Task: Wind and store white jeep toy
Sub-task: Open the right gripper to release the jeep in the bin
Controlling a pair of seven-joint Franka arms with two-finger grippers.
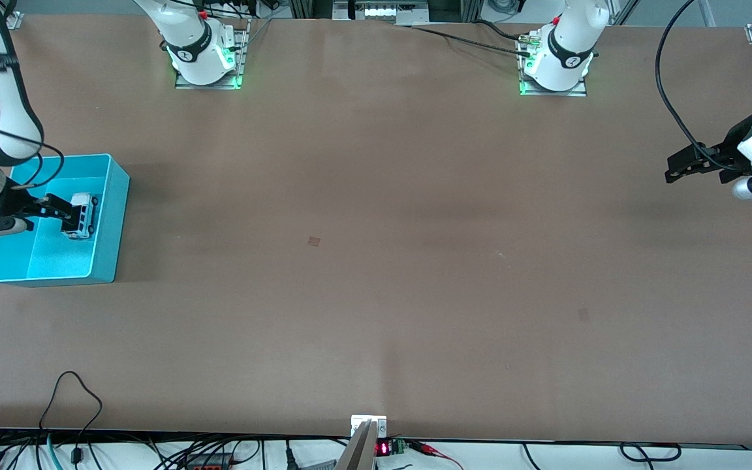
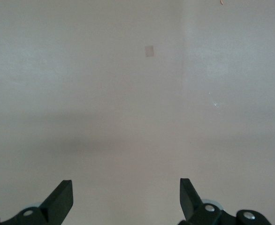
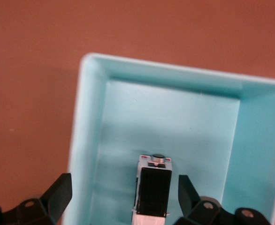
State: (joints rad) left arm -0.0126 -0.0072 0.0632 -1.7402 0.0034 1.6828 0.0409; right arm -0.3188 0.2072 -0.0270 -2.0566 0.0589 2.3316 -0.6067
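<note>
The white jeep toy [image 1: 81, 214], with its black roof panel up, is inside the cyan bin [image 1: 107, 241] at the right arm's end of the table. My right gripper [image 1: 66, 215] is open above the bin, over the jeep. In the right wrist view the jeep [image 3: 154, 190] appears between the spread fingers of the right gripper [image 3: 124, 183], with a gap on each side. My left gripper [image 1: 676, 168] is open and empty over bare table at the left arm's end; its wrist view shows only the left gripper [image 2: 126, 187] and table.
The bin stands near the table's edge at the right arm's end. Two small dark patches [image 1: 314, 241] [image 1: 583, 314] mark the brown table top. The bases [image 1: 206, 52] [image 1: 555, 62] of two other arms stand along the back edge. Cables hang along the front edge.
</note>
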